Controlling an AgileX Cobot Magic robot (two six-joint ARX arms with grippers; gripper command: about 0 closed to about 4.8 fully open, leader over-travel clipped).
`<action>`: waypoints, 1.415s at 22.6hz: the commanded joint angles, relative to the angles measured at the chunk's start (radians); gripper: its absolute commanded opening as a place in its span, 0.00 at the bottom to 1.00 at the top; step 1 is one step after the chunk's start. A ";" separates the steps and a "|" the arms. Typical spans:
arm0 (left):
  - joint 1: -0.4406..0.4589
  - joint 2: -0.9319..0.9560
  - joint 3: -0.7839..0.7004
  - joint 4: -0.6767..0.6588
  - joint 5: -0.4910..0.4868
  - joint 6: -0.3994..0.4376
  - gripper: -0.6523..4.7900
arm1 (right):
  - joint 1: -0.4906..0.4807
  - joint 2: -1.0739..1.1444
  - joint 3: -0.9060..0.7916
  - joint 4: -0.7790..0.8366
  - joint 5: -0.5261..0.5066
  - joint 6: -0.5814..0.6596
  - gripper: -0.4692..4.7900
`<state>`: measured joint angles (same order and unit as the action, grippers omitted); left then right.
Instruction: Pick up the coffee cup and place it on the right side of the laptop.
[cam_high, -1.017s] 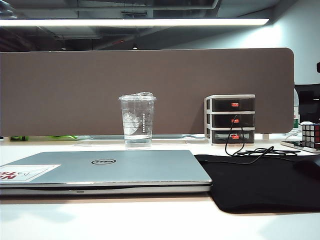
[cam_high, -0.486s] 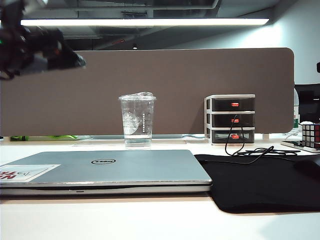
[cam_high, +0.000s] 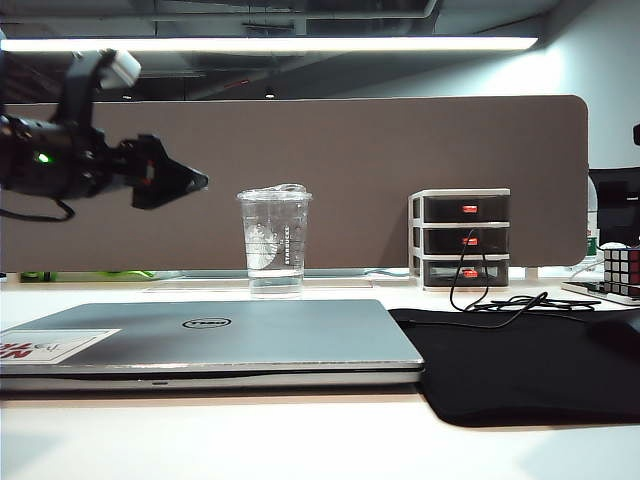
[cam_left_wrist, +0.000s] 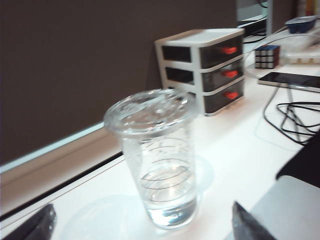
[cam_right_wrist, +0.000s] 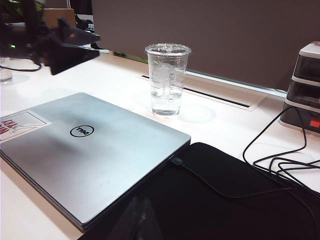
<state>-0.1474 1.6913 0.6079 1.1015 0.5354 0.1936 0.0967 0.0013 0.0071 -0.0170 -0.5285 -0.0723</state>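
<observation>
Coffee cup standing upright on the white tabletop just behind the closed laptop, lid on, a little clear liquid at the bottom, not yet touched. Left gripper up in the air beside the cup at about lid level, jaws spread wide, both fingertips showing either side of the cup base in the left wrist view. Best to come in level, straddle the tapered wall below the domed lid, and close gently, since thin clear plastic likely to flex and slip. Right gripper barely visible as a blurred tip low over the black cloth mat at the laptop's right; it is closed, holding nothing. Beyond the cup: brown partition, small drawer unit, black cable, puzzle cube.
</observation>
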 joint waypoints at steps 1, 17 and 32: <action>0.001 0.099 0.098 0.014 0.032 -0.071 1.00 | 0.000 -0.002 -0.005 0.012 -0.005 0.001 0.09; 0.001 0.456 0.541 -0.175 0.276 -0.115 1.00 | 0.000 -0.002 -0.005 0.012 -0.005 0.000 0.09; 0.000 0.555 0.707 -0.310 0.344 -0.116 1.00 | 0.000 -0.002 -0.005 0.013 -0.005 -0.006 0.09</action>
<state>-0.1478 2.2425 1.3067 0.8173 0.8619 0.0776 0.0963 0.0013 0.0071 -0.0174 -0.5285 -0.0750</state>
